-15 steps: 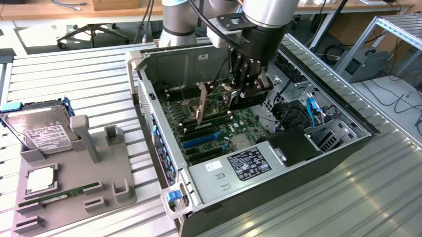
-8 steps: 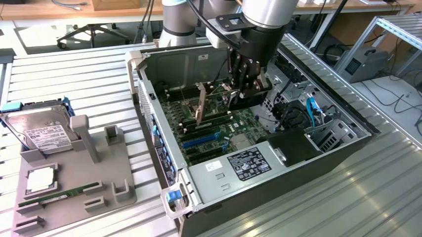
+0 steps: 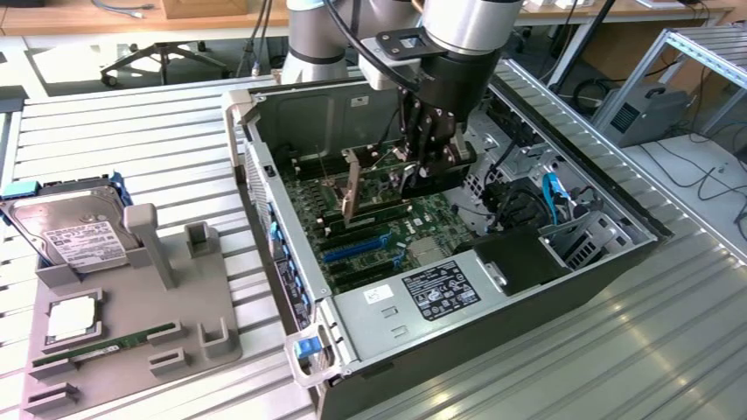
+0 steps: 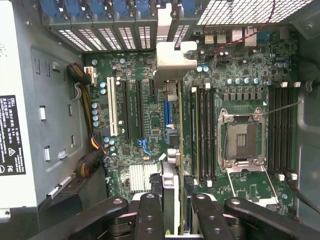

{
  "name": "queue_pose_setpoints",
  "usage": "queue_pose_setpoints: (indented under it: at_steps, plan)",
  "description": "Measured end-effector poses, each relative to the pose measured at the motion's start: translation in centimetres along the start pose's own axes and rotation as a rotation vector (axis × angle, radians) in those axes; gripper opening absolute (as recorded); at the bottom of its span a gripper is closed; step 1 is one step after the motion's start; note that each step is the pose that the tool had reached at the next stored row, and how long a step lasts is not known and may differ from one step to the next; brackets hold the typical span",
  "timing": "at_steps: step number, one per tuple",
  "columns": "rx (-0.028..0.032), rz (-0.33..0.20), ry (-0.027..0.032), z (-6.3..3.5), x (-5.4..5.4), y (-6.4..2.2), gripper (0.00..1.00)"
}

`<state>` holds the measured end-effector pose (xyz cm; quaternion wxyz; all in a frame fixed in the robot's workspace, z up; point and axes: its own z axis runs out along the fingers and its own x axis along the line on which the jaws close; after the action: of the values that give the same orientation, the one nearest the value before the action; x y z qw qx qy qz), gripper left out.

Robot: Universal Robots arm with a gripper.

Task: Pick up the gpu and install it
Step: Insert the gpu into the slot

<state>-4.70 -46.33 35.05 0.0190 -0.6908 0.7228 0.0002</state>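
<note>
- The gpu (image 4: 173, 82) stood on edge inside the open computer case (image 3: 607, 188), over the motherboard (image 4: 145, 65) slots, with its pale bracket toward the vented slot covers.
- The gripper (image 4: 176, 215) pinched the card between its fingers.
- A hard drive (image 3: 76, 232) and a memory stick (image 3: 105, 343) lay on a grey tray (image 3: 129, 372), well apart at the exterior view's left.

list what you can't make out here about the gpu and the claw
Whether the gpu sits in a slot: the wrist view sees it edge-on over the slot; in the exterior view the claw covers it.
The gpu's face: edge-on in the wrist view.
Power supply label: cut off by the wrist view's edge.
Drive label text: too small in the exterior view.
</note>
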Motion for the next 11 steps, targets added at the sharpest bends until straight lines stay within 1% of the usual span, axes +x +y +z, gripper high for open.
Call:
queue_pose_setpoints:
  at_steps: [11]
  plan:
    - [0.0000, 0.000, 0.0001, 0.09, 0.02, 0.27, 0.27]
